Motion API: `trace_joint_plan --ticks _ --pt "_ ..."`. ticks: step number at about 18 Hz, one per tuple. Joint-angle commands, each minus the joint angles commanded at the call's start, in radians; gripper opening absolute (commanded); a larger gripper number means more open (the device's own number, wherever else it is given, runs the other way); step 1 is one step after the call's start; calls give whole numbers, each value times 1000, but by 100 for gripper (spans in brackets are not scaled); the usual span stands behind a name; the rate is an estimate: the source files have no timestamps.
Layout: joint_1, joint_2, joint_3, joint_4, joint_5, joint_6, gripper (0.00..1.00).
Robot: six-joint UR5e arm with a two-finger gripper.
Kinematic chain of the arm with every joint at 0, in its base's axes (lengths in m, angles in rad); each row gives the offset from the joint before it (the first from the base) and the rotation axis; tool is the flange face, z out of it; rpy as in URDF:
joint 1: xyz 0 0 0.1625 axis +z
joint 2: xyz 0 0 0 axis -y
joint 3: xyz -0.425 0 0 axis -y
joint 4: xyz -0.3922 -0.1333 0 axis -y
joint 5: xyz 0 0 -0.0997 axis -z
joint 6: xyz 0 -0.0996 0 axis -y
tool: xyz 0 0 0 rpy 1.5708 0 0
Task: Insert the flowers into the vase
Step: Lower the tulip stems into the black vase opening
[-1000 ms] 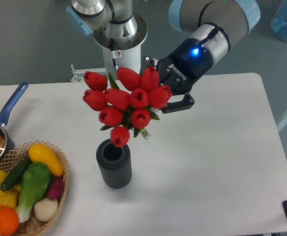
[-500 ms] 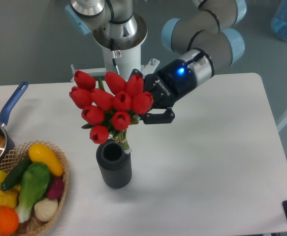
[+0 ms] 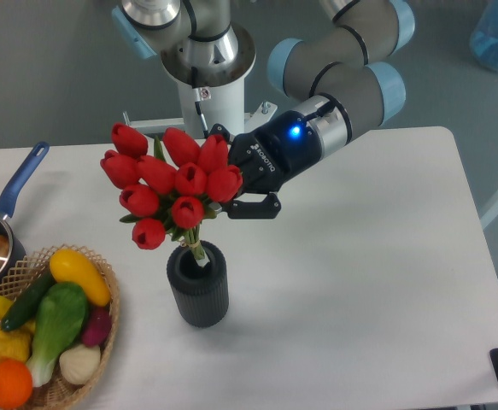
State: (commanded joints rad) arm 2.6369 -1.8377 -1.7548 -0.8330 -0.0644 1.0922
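Pincer [image 3: 231, 190]: we are pinching the red tulip bunch [image 3: 167, 184] at its stems, buds leaning up-left. Ribbed dark grey vase [image 3: 198, 284]: standing on the white surface [image 3: 360, 282], directly below-left of us. Stem ends are sitting at its mouth; the bunch's axis is tilting, needing uprighting, we judge.

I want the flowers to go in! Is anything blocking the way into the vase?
Nothing visible blocks it. The gripper holds the red tulips tilted, and their stem ends already sit at the mouth of the dark grey vase. The vegetable basket stands off to the side.
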Motion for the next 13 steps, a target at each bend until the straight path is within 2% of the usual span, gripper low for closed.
trace_joint_plan --ticks 4,8,13 --pt "-3 -8 -9 0 2 6 0" --pt "-5 -18 -57 0 3 89 1" --pt "-3 -25 -87 0 11 100 4"
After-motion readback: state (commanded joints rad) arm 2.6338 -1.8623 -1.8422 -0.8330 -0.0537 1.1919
